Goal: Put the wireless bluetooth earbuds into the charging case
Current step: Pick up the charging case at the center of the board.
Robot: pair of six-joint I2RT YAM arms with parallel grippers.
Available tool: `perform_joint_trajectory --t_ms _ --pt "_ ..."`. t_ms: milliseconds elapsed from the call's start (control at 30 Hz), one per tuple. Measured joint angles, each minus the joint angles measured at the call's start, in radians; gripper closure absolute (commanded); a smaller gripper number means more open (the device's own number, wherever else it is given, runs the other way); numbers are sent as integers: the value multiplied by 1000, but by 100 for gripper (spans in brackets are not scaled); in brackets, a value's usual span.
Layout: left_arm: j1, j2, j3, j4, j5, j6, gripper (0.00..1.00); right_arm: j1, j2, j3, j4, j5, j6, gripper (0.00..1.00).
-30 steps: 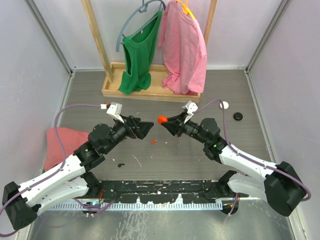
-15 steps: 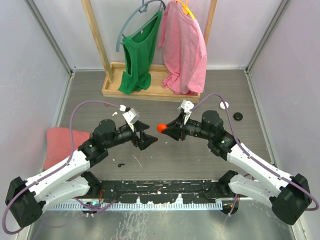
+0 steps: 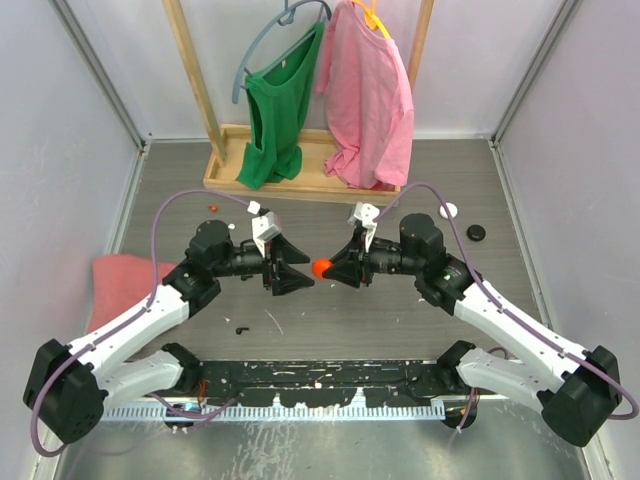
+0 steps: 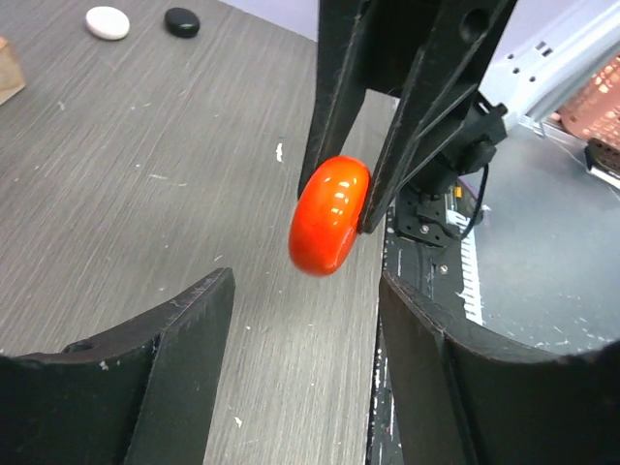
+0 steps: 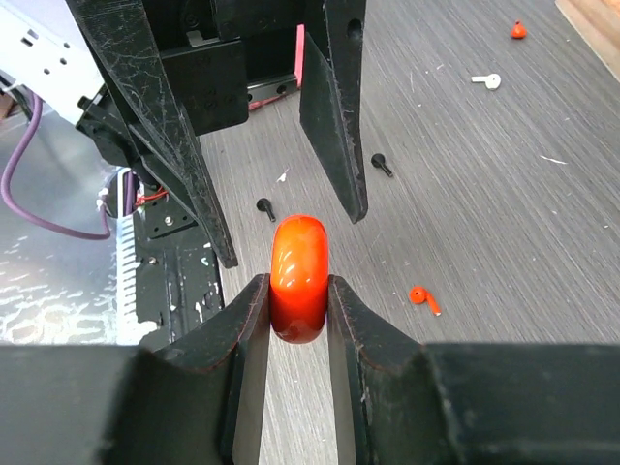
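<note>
My right gripper point(image 3: 327, 268) is shut on a glossy orange-red round charging case point(image 3: 320, 267), which it holds on edge above the table; the right wrist view shows the case point(image 5: 298, 271) pinched between both jaws of the gripper point(image 5: 298, 283). My left gripper point(image 3: 304, 277) faces it, open, and the case point(image 4: 329, 215) hangs just past its fingertips point(image 4: 211, 291), touching neither. Earbuds lie loose on the table: an orange-red one point(image 5: 423, 298), two black ones point(image 5: 264, 206) point(image 5: 382, 164), a white one point(image 5: 487, 80) and another orange-red one point(image 5: 519, 30). A black one point(image 3: 240, 329) lies near the left arm.
A white puck point(image 3: 449, 211) and a black puck point(image 3: 476, 232) lie at the right rear. A wooden rack point(image 3: 300, 175) with a green and a pink garment stands at the back. A pink cloth point(image 3: 115, 285) lies at the left. Walls close in both sides.
My right gripper has carried the case nearer. My left gripper has swung round to face it, and its jaws have narrowed while staying open.
</note>
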State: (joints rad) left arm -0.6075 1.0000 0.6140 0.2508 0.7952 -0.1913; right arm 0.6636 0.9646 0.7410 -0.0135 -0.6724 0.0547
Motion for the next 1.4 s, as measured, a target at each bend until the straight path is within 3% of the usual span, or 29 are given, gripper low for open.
perform_joint_trajectory --t_ms 600,900,967,1033,1200,1400 --pt "0 126 25 111 182 -81 72 0 54 7 3 -91 -1 87" --pt "6 126 29 107 218 -73 96 0 57 7 13 -124 0 83" --pt "6 126 34 101 225 -61 100 0 57 7 16 -130 0 77" --pt "7 126 38 93 231 -51 100 0 57 7 20 -134 0 66" --pt "7 111 39 72 242 -26 100 0 57 7 27 -138 0 51" --pt "7 76 39 64 244 -2 100 0 57 7 59 -136 1 49"
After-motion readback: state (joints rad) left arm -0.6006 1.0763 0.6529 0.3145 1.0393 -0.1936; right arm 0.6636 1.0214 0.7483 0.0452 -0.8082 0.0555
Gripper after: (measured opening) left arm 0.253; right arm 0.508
